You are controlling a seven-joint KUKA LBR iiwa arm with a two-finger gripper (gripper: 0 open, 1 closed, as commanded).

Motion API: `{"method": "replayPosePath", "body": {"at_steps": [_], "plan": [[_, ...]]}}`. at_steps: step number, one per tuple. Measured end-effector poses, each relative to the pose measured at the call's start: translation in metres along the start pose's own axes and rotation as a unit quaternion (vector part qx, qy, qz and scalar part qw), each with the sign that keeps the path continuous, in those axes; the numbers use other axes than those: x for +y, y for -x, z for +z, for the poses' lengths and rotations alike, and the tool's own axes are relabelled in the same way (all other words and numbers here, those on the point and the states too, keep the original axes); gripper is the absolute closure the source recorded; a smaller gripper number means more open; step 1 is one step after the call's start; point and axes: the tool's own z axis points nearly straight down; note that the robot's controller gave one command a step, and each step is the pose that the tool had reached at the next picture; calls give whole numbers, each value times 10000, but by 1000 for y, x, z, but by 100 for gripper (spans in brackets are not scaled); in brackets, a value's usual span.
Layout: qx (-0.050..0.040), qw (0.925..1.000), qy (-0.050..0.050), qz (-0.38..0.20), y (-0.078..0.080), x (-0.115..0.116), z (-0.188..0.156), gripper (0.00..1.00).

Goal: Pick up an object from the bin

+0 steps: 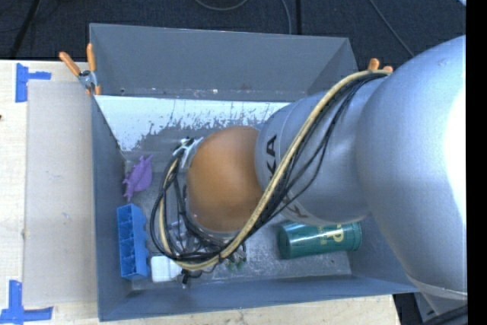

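Note:
My gripper [179, 238] is low in the bin's front left part, mostly hidden under the arm's orange cover and cables. Just below it, by the front wall, lies a small white block [161, 269]. A blue ridged rectangular piece [131, 241] lies along the left wall, right beside the gripper. Behind that piece lies a purple spiky toy figure [139, 177], also on the left side. A small green bit [236, 261] peeks out under the cables near the front.
A dark green can [319, 238] with pale lettering lies on its side at the front right. The arm and its cable loops cover the middle of the bin. The bin's walls stand close on the left and front.

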Motion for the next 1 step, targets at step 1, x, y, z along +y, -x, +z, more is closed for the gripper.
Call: {"method": "replayPosePath", "body": {"at_steps": [1], "plan": [[24,10000,-1,2,-1,0,-17,100]]}}
